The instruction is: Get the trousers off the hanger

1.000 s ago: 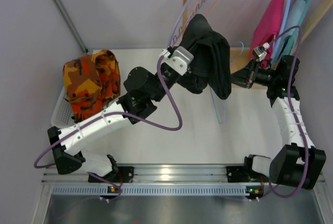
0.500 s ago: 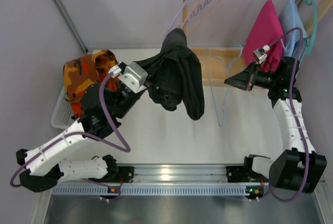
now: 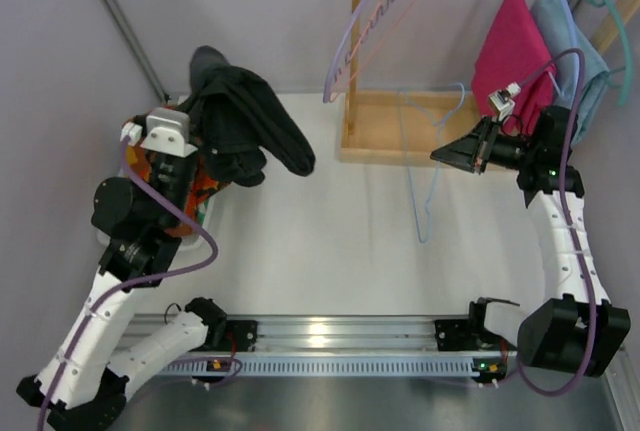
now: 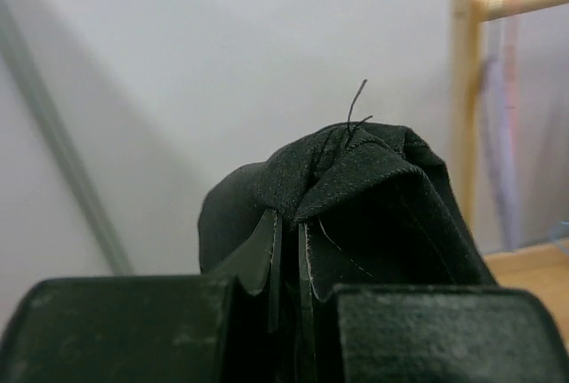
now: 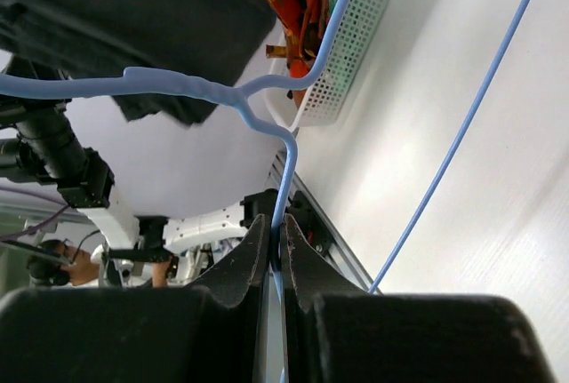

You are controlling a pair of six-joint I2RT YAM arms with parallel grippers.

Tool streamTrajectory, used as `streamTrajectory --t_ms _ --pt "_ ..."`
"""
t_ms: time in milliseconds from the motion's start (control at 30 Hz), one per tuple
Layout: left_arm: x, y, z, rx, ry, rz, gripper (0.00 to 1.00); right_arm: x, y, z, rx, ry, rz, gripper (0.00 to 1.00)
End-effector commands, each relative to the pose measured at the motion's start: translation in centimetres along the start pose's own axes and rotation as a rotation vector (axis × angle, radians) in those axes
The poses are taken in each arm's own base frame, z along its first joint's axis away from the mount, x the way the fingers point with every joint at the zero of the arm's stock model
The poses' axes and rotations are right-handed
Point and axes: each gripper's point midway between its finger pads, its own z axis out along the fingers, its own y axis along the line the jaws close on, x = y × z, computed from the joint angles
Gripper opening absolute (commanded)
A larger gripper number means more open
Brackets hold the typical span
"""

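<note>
The black trousers (image 3: 240,126) hang bunched from my left gripper (image 3: 205,81), which is shut on them above the white basket at the left. In the left wrist view the dark cloth (image 4: 356,196) fills the space between my fingers. The trousers are free of the light blue hanger (image 3: 425,166), which hangs bare in the middle right. My right gripper (image 3: 447,154) is shut on the hanger's wire; the right wrist view shows the blue wire (image 5: 293,179) pinched between the jaws.
A white mesh basket (image 3: 115,216) at the left holds an orange patterned garment (image 3: 150,151). A wooden rack (image 3: 385,126) stands at the back with a pink hanger (image 3: 375,11), a pink garment (image 3: 505,46) and a light blue garment (image 3: 575,36).
My left arm has swung left with the trousers, from the rack to above the basket. The trousers have come off the blue hanger. My right gripper has stayed shut on the hanger.
</note>
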Motion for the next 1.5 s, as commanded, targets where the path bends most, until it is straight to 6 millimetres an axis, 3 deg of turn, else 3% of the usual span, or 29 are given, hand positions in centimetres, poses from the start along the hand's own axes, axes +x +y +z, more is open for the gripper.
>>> streamTrajectory --t_ms 0,33,100,133,200,333,500,667,800,833,867,900,933,1000,1133,1233,1267,1300,1400,1433,1467 --pt "-5.2 6.2 -2.8 -0.210 -0.156 -0.076 0.00 -0.7 2.2 0.0 -0.011 -0.018 -0.109 0.00" --pt "-4.7 7.9 -3.5 -0.281 -0.136 -0.050 0.00 -0.7 2.3 0.0 -0.012 -0.019 -0.114 0.00" --pt "-5.0 9.5 -5.2 -0.354 -0.143 -0.059 0.00 -0.8 2.1 0.2 -0.007 -0.019 -0.107 0.00" --pt "-4.0 10.7 -5.9 -0.411 -0.112 -0.026 0.00 -0.8 2.1 0.3 -0.009 -0.017 -0.109 0.00" --pt "-3.9 12.5 -7.6 -0.511 -0.100 -0.006 0.00 -1.0 2.3 0.4 -0.010 -0.016 -0.112 0.00" --pt "-3.4 16.3 -12.3 -0.759 -0.035 0.086 0.00 -1.1 3.1 0.8 -0.021 -0.001 -0.134 0.00" --pt "-1.5 17.1 -16.8 -0.894 0.062 0.143 0.00 -1.3 3.6 1.3 -0.017 0.002 -0.167 0.00" --pt "1.5 17.4 -17.6 -0.903 0.162 0.205 0.00 -1.4 4.2 1.8 -0.023 0.012 -0.180 0.00" --pt "6.2 17.8 -16.9 -0.876 0.284 0.251 0.00 -1.9 4.7 1.7 -0.004 -0.008 -0.209 0.00" --pt "8.9 17.7 -16.7 -0.845 0.336 0.266 0.00 -1.9 4.8 1.8 0.003 -0.012 -0.215 0.00" --pt "10.0 17.8 -16.4 -0.836 0.355 0.286 0.00 -2.0 4.9 1.7 0.009 -0.018 -0.243 0.00" --pt "10.7 18.1 -15.4 -0.825 0.331 0.298 0.00 -2.2 5.2 1.7 0.021 -0.030 -0.254 0.00" --pt "13.2 17.9 -14.7 -0.771 0.378 0.318 0.00 -2.4 5.4 1.6 0.022 -0.036 -0.265 0.00" --pt "15.1 18.2 -13.6 -0.754 0.394 0.321 0.00 -2.7 6.1 1.4 0.025 -0.055 -0.288 0.00" --pt "22.0 20.0 -10.7 -0.753 0.514 0.302 0.00 -3.2 7.5 1.1 0.030 -0.080 -0.318 0.00" --pt "26.0 20.0 -9.9 -0.737 0.585 0.262 0.00 -3.4 8.3 0.8 0.030 -0.093 -0.334 0.00" --pt "29.2 19.9 -10.2 -0.728 0.658 0.238 0.00 -3.4 8.5 0.7 0.033 -0.095 -0.336 0.00" --pt "30.4 20.0 -10.5 -0.740 0.689 0.226 0.00 -3.5 8.9 0.6 0.037 -0.104 -0.344 0.00" --pt "34.9 19.5 -11.8 -0.739 0.811 0.184 0.07 -3.8 9.7 0.3 0.046 -0.117 -0.358 0.00" --pt "35.6 19.4 -12.2 -0.744 0.833 0.181 0.13 -3.9 9.7 0.3 0.055 -0.122 -0.358 0.00" --pt "36.0 19.3 -12.3 -0.743 0.838 0.168 0.29 -4.1 9.8 0.2 0.064 -0.128 -0.355 0.00"
